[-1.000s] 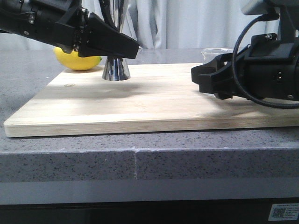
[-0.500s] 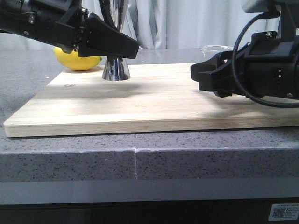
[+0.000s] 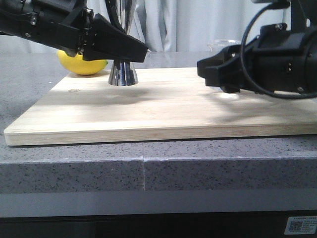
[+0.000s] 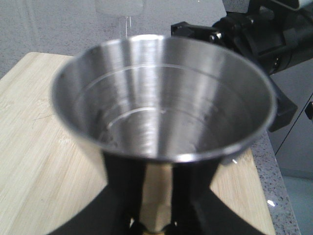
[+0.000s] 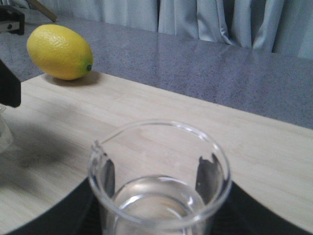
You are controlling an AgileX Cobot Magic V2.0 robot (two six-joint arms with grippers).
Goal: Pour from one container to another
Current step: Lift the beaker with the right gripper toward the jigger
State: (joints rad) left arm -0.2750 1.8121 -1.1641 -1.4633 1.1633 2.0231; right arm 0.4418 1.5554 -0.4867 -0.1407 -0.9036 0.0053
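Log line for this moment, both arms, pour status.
left gripper: shut on jigger, held above board | right gripper: shut on beaker, upright, liquid inside | pour: not begun

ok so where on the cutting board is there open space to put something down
The widest bare stretch of the board is its middle and front, between the jigger and the right gripper holding the beaker. The front left corner is bare too. It is crowded at the back left: the left gripper clamps the jigger, with the lemon close behind.
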